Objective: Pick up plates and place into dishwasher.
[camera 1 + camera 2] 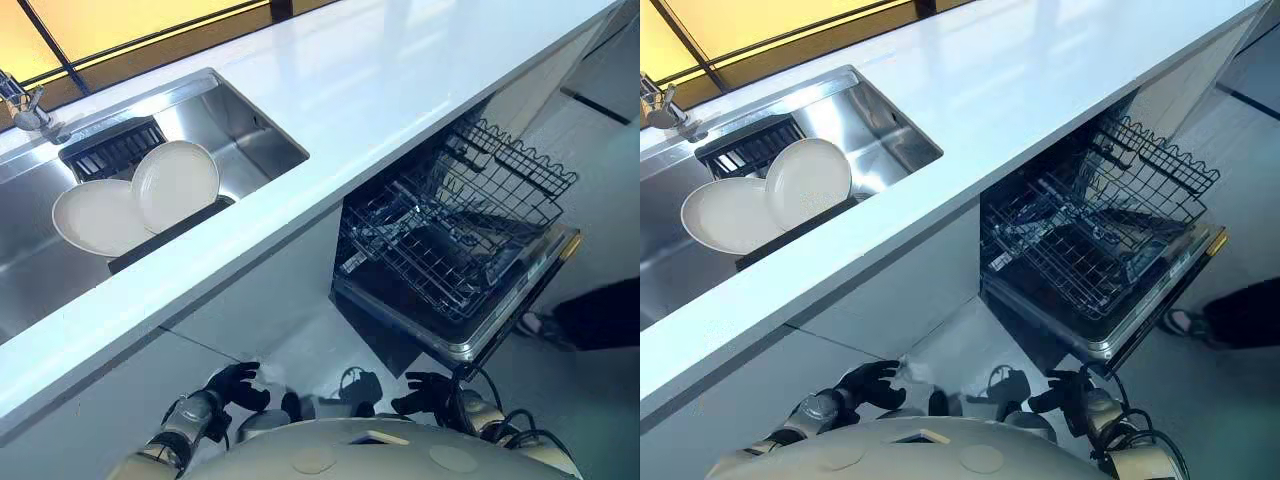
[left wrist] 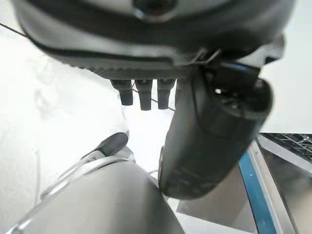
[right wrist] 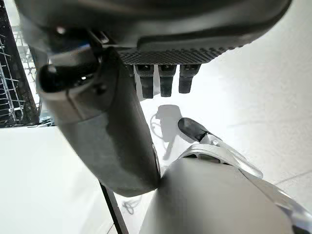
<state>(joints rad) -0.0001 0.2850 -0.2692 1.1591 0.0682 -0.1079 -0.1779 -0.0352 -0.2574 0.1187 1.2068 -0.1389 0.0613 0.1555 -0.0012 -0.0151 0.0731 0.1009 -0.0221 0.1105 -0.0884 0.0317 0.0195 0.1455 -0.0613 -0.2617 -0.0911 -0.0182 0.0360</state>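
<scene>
Two plates (image 1: 177, 183) in one sink (image 1: 252, 125)

Two round white plates stand tilted on edge in the sink (image 1: 255, 135), leaning against a dark rack (image 1: 170, 232). The right plate (image 1: 177, 184) stands in front and overlaps the edge of the left plate (image 1: 98, 217); the two are touching. Both look bare and clean. The dishwasher (image 1: 395, 300) sits under the white tabletop (image 1: 400, 90), well apart from the plates. Its door (image 1: 500, 315) is dropped open and its dark wire basket (image 1: 470, 225) is pulled out over the door, with no plates in it.
</scene>
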